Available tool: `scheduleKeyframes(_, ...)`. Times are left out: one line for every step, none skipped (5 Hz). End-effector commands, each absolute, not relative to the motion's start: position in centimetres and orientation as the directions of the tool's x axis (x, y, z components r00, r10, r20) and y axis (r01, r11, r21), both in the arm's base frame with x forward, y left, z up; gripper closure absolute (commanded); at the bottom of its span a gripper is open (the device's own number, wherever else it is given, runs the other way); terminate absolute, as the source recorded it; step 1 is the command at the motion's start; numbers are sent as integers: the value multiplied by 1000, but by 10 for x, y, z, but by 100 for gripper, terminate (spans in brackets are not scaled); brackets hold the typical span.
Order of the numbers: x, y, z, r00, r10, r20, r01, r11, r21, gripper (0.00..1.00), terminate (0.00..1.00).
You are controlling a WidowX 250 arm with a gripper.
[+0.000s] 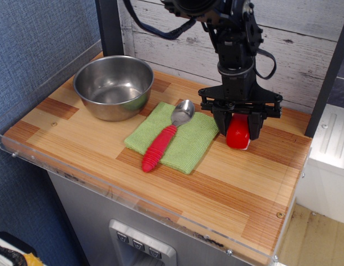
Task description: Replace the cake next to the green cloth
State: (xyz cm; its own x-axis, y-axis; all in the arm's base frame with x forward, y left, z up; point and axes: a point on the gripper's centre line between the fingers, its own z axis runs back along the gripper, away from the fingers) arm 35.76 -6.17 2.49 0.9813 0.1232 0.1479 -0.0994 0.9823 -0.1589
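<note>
cake (238, 133): glossy red, smooth, plastic-looking, white edge at base
green cloth (173, 138): light green fabric, matt, fine nubby texture
spoon (167, 134): shiny polished metal bowl, red ribbed handle with a matt rubbery look
bowl (113, 86): brushed steel, dull sheen inside, brighter reflections on the outer wall
gripper (238, 121): black, matt, hard plastic or metal, cannot tell which
tabletop (227, 177): striped light and dark wood, smooth, satin finish
edge guard (105, 188): clear glossy acrylic
back wall (305, 50): whitewashed planks, rough, weathered
side wall (33, 44): blue, matt, woven-looking
</note>
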Motion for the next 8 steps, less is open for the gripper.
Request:
scheduleKeyframes(367,-75,29,985,82,150,-69,993,-92,100,0)
scheduleKeyframes(367,-76,27,986,78,147,-64,993,-98,100,0)
scheduleKeyframes(366,-75,30,987,44,155,-28,994,-108,0,0)
scheduleKeyframes(365,-73,39,983,51,175,-33,994,-103,0,0)
scheduleKeyframes(363,-69,45,981,55,187,-38,995,-95,0,0)
scheduleKeyframes(358,-63,69,970,67,232,-46,995,-93,0,0)
scheduleKeyframes(349,-57,110,955,94,282,-62,991,-119,0,0)
scheduleKeyframes(343,-46,139,974,106,202,-84,989,-118,0,0)
